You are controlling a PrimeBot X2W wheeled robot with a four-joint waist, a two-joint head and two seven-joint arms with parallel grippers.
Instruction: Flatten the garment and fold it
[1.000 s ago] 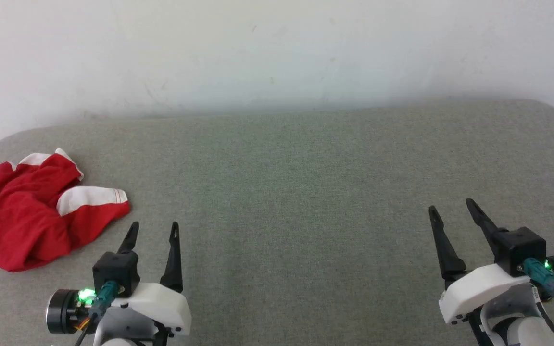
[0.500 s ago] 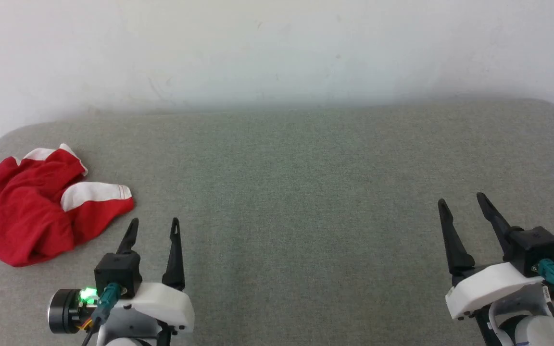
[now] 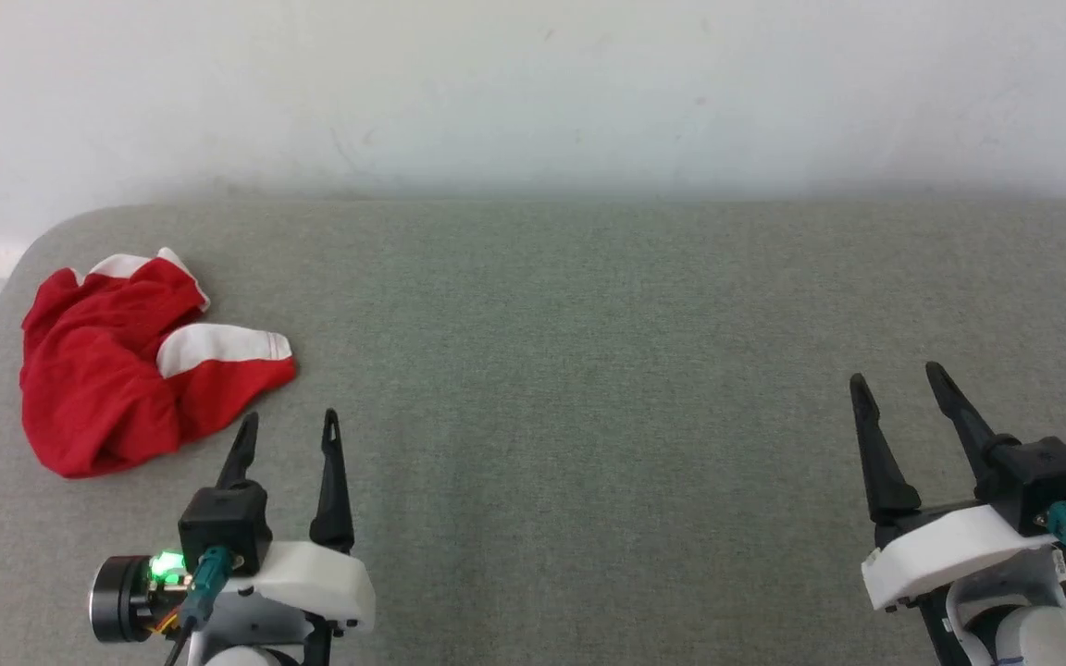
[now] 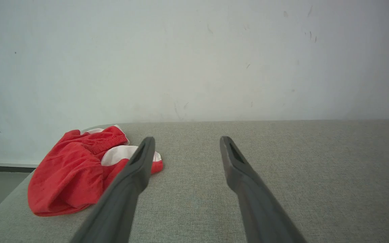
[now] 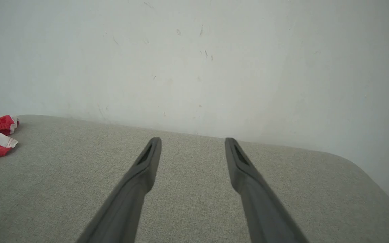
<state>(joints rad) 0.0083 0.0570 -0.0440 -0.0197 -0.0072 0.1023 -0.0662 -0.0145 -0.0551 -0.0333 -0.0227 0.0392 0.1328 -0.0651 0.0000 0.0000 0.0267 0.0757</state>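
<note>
Camera turned left, garment (image 3: 98, 388) bunched just beyond spread left claw (image 3: 290, 416)

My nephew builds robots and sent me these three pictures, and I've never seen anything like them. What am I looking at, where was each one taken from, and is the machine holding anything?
This is a two-armed robot at a grey padded table in front of a pale wall. The wide picture comes from a camera on its head, looking forward and down. In it the left gripper is at the lower left and the right gripper at the lower right, each with two long dark fingers. The other two pictures come from cameras on the wrists, each looking along that arm's own fingers. On the table lies a crumpled pair of red shorts with white bands, near the far left corner and just beyond the left gripper. Both grippers are open and hold nothing.
</note>
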